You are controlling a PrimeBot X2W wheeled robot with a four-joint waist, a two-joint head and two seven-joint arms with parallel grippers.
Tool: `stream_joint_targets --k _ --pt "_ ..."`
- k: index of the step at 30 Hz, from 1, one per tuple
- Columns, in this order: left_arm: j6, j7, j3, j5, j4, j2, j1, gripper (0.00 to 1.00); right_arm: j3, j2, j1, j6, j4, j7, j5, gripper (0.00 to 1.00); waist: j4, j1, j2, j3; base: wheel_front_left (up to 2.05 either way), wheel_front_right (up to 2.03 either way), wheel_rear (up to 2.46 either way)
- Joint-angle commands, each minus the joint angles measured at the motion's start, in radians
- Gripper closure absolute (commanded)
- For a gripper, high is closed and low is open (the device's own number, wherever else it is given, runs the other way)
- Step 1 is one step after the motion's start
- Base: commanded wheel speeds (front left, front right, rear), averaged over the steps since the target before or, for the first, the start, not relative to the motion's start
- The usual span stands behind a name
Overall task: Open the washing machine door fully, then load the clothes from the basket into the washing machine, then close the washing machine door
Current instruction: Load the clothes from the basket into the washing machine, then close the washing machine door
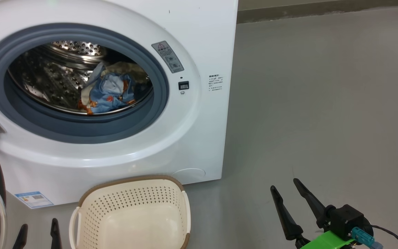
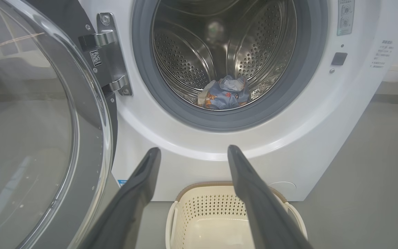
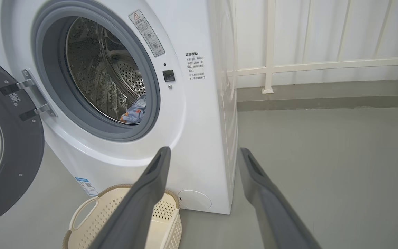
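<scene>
On the washing machine's [image 1: 202,31] white front, at two o'clock of the drum [image 1: 47,79], a grey warning label [image 1: 167,57] carries a red triangle sign and small pictograms. At three o'clock is a block of Chinese print [image 3: 195,65], too fine to read. A blue sticker [image 1: 34,199] at seven o'clock and a QR-code tag [image 2: 95,57] on the washing machine door [image 3: 22,155] by its hinge are illegible.

The head camera is looking down, washing machine [image 1: 199,145] at ten o'clock; both wrist cameras are facing its drum [image 2: 192,52] from low, all sharing the basket [image 1: 133,197].
</scene>
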Motion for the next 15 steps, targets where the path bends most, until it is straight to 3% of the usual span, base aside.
stream_joint_targets --k 1,15 --pt "-0.003 -0.006 0.041 0.007 -0.018 0.014 -0.031 0.0 0.02 0.001 -0.015 0.002 -0.024 -0.005 -0.008 0.0 0.0 0.0 0.0 -0.001 0.0 0.0 0.0" --pt "-0.005 -0.006 0.05 0.019 -0.015 0.007 -0.028 0.0 0.021 -0.003 -0.006 0.002 -0.021 -0.005 -0.004 0.0 0.006 0.0 0.0 -0.01 -0.01 0.01 0.0"
